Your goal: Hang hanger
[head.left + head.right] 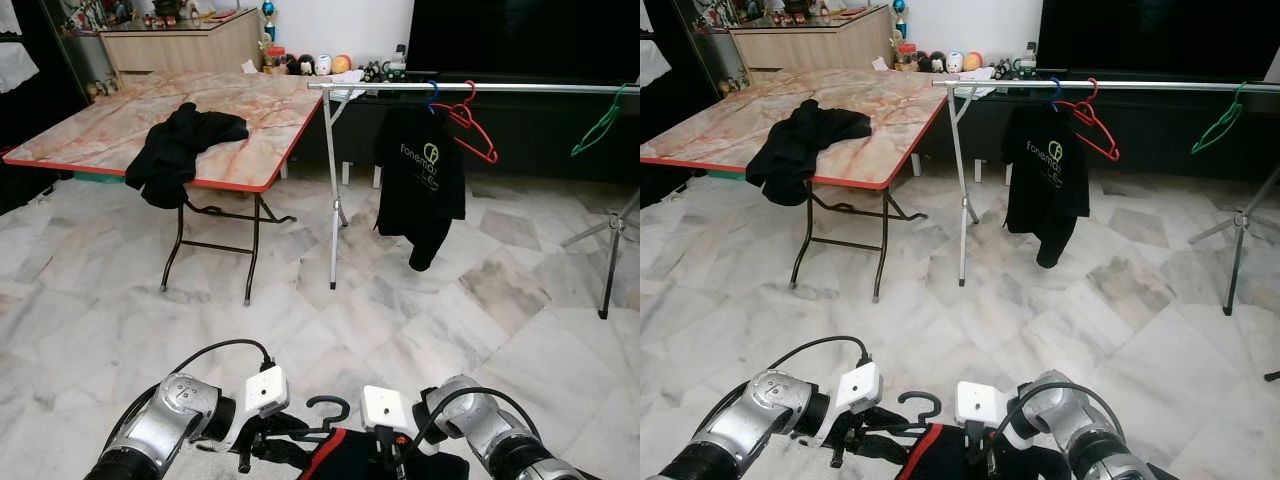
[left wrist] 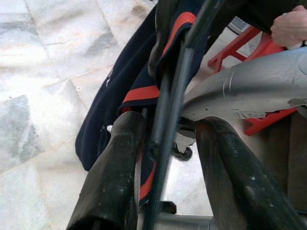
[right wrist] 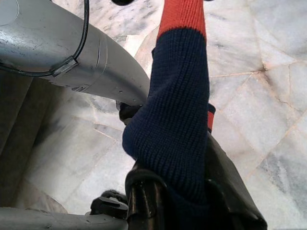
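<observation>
Black hanger [image 1: 325, 415] w/ navy-and-red knit garment [image 1: 345, 458] sits low in front of robot, between both grippers, hook up. Left gripper [image 2: 165, 167] has its two black fingers [image 2: 112, 172] either side of the hanger's dark bar, garment fabric bunched in the gap; fingers look open around the bar, not grasping hanger. Right gripper [image 3: 177, 201] pinches the navy knit w/ red band, fabric bulging out above the fingertips, clenched on garment. Silver forearm of other arm crosses near in each wrist view.

Containers: nothing bin-like in reach. Holder-type things only: clothes rack rail [image 1: 470, 88] ahead, well apart from robot, carries a black T-shirt [image 1: 420, 180] on a blue hanger [image 1: 431, 95], an empty red hanger [image 1: 470, 125] just beside it, and a green hanger [image 1: 600, 125] further toward rail's right end. Folding table [image 1: 100, 140] w/ marble-look top and red edge stands left of rack; black garment [image 1: 180, 145] lies on it, draped over the near edge. Small figurines and bottles [image 1: 330, 65] line a low dark unit behind the rack, too small to tell more. Wooden counter [image 1: 180, 40] at back left.

Floor is pale marble tile [image 1: 450, 320]. Red plastic stool [image 2: 254, 52] and a person's hand [image 2: 290, 26] visible in left wrist view, behind the arm.
</observation>
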Motion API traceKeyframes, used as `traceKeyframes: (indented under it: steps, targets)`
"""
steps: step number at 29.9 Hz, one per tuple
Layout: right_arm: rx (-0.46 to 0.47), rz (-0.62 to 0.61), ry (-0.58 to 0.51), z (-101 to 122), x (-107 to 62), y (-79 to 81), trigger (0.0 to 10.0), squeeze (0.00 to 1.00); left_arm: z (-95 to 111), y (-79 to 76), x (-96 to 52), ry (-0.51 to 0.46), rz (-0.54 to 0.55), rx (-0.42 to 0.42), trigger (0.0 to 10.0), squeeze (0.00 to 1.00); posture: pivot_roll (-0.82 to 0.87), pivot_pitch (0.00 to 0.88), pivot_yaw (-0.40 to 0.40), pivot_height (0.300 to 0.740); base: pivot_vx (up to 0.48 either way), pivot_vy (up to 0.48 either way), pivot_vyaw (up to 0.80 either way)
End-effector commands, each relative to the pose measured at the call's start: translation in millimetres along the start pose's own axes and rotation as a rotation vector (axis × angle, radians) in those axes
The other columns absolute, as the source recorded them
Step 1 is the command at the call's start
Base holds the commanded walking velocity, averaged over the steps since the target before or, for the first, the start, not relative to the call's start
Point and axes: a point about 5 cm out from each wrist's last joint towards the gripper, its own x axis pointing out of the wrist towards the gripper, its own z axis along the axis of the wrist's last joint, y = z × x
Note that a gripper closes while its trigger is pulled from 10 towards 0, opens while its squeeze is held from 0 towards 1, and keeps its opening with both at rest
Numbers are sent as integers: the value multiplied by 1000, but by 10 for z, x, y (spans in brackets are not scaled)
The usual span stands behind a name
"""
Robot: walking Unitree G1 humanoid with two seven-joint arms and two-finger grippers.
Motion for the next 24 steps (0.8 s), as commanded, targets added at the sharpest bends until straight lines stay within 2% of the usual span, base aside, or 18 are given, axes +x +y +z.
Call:
traceKeyframes:
  steps: [1,2,3,4,5,17,24]
  targets:
    - [-5,-4,-24,66,-16,-38,10000,0,11,16,-7,24,13,26,4941,0,52,0,76,740,0,0,0]
    - [-4,-2,-25,68,-17,-37,10000,0,11,17,-5,24,13,26,4941,0,52,0,76,740,0,0,0]
    - [-3,-1,-26,70,-16,-37,10000,0,10,20,-4,24,17,25,4039,0,53,0,76,740,0,0,0]
    - [-3,0,-26,70,-15,-36,10000,0,12,23,-2,24,21,26,2275,0,53,0,76,740,0,0,0]
    - [-3,4,-26,71,-10,-33,10000,0,13,25,0,23,25,26,0,0,53,0,76,740,0,0,0]
    - [-2,8,-31,69,7,-21,10000,0,13,25,4,25,26,24,0,0,53,0,77,740,0,0,0]
    - [14,-9,-73,80,19,-18,10000,0,15,24,4,22,25,23,0,0,53,0,78,740,0,0,0]
